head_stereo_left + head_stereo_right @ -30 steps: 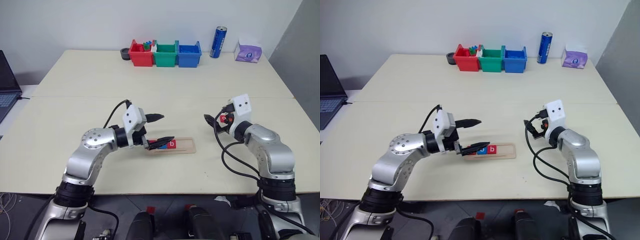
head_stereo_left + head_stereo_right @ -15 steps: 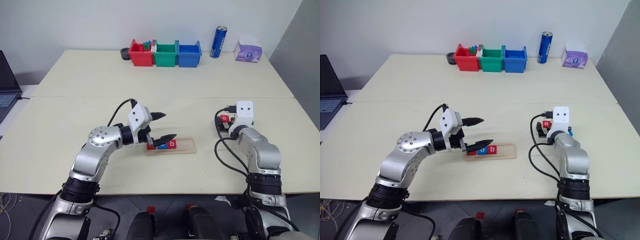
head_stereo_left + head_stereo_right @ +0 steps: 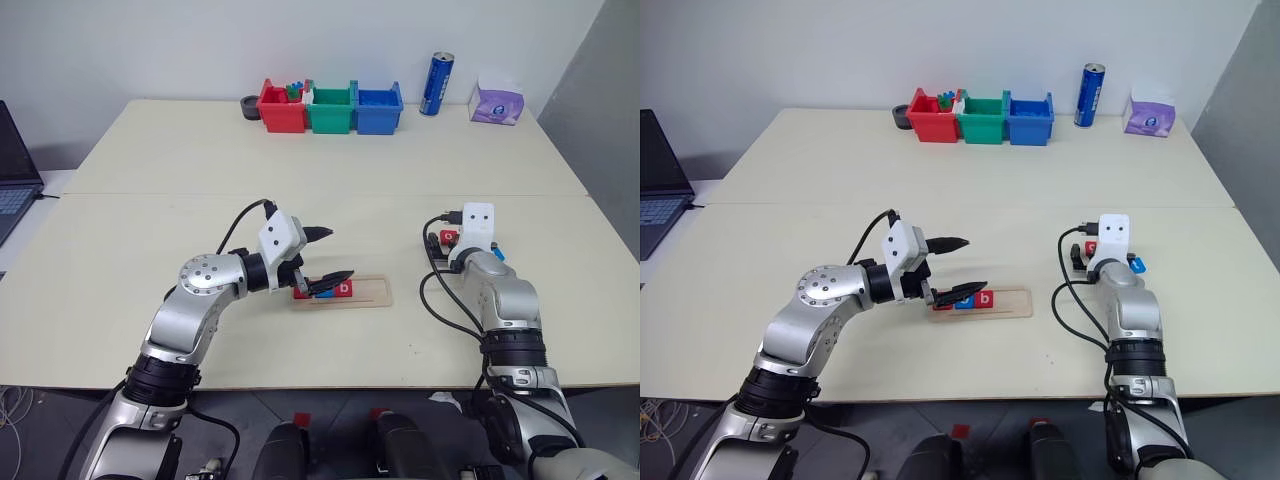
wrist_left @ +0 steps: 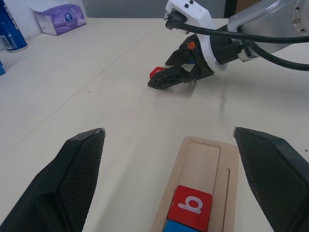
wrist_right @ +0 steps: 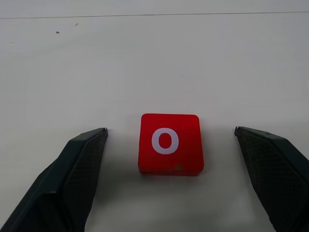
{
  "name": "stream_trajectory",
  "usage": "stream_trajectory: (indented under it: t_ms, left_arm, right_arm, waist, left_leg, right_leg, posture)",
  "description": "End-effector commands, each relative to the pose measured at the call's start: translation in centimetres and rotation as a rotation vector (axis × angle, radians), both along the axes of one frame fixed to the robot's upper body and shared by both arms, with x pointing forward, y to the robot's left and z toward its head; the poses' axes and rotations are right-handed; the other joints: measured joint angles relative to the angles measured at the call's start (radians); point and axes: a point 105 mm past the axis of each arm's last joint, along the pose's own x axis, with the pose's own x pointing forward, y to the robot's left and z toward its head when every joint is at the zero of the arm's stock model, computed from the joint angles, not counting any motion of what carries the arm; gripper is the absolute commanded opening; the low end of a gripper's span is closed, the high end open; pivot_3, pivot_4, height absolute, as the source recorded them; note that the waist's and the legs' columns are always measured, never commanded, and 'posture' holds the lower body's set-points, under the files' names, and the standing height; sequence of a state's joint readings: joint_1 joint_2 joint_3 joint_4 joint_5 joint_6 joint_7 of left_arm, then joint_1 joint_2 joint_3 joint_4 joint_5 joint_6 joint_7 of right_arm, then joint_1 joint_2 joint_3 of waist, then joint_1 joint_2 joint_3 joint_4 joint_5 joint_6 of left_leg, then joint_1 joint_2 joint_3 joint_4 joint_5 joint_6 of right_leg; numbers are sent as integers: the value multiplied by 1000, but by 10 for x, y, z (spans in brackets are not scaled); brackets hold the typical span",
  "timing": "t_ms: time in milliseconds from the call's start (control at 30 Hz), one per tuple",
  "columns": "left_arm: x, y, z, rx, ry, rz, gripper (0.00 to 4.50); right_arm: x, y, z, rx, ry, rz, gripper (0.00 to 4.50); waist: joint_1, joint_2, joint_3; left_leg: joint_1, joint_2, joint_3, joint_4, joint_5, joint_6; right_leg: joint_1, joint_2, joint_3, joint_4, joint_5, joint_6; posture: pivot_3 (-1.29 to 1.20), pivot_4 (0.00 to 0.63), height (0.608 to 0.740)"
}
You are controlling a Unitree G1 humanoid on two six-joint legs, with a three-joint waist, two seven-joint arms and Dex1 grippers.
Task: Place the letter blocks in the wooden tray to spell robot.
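While the wooden tray (image 3: 342, 291) lies crosswise, the right end effector (image 5: 169, 140) gapes around the red "o" block (image 5: 170, 143).

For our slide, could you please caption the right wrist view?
Open right hand straddling a flat red square letter block marked "o" on the pale table.

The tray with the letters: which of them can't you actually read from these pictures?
- Tray's left end: the left gripper covers its first tile in both eye views; letter hidden.
- Blue tile before the red b: cut by the left wrist view's edge; letter unreadable.
- Blue tile beside the right gripper: too small to read.
- Contents of the red bin: too small to identify.
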State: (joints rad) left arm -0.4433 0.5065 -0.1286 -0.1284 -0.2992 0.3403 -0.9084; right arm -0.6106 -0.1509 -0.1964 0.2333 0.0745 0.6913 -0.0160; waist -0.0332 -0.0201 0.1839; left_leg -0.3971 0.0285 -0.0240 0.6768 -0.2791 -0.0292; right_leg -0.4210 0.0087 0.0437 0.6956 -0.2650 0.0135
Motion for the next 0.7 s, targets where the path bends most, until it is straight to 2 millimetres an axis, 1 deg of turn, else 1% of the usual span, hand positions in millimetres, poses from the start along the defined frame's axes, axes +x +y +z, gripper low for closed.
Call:
stream_trajectory:
  t_ms: [33,67,100,233,367,433,467,567,633,700]
  left_arm:
    - [-4,-5,10,-1,-49,-29,4500]
    - [-4,-5,10,0,-50,-29,4500]
    - [-4,-5,10,1,-51,-30,4500]
    - [-5,-5,9,5,-52,-34,4500]
    - [-6,-7,9,6,-52,-44,4500]
    - [-9,-10,10,8,-51,-67,4500]
    - [-11,-11,10,10,-48,-84,4500]
    - [-28,-12,4,47,-36,-169,4500]
    - [-41,-11,-2,81,-23,-225,4500]
    - [-46,-8,-5,95,-11,-247,4500]
  right_arm:
    - [2,1,8,29,-35,-15,3570]
    - [1,2,8,28,-35,-16,3150]
    - [0,2,7,32,-32,-22,2900]
    - [-3,3,5,33,-27,-33,1479]
    - [-8,5,4,29,-19,-36,1452]
    - [-18,11,6,13,-3,8,1452]
    - [-25,15,7,2,8,37,1452]
    - [-52,20,5,-17,69,120,1452]
    - [-74,20,0,-11,138,162,1452]
    - [-93,21,-4,2,207,185,1452]
  waist:
    - [0,0,0]
    - [0,0,0]
    - [0,0,0]
    - [0,0,0]
    - [0,0,0]
    - [0,0,0]
    - [1,0,0]
    - [1,0,0]
    - [1,1,0]
    - [1,1,0]
  left_leg:
    - [0,0,0,0,0,0]
    - [0,0,0,0,0,0]
    - [0,0,0,0,0,0]
    - [0,0,0,0,0,0]
    - [0,0,0,0,0,0]
    - [0,0,0,0,0,0]
    - [0,0,-1,0,0,0]
    - [-2,1,-2,-1,0,0]
    - [-2,1,-2,-1,0,0]
    - [-2,1,-2,-2,0,0]
  right_leg:
    - [0,0,0,0,0,0]
    - [0,0,0,0,0,0]
    - [0,0,0,0,0,0]
    - [0,0,0,0,0,0]
    - [0,0,0,0,0,0]
    - [0,0,0,0,0,0]
    - [0,0,0,0,0,0]
    - [0,0,0,-2,0,0]
    - [0,0,0,-4,0,0]
    - [0,0,0,-5,0,0]
  posture:
    - [0,150,740]
    - [0,150,740]
    - [0,150,740]
    - [0,150,740]
    - [0,150,740]
    - [0,150,740]
    - [0,150,740]
    - [0,150,740]
    - [0,150,740]
    - [0,150,740]
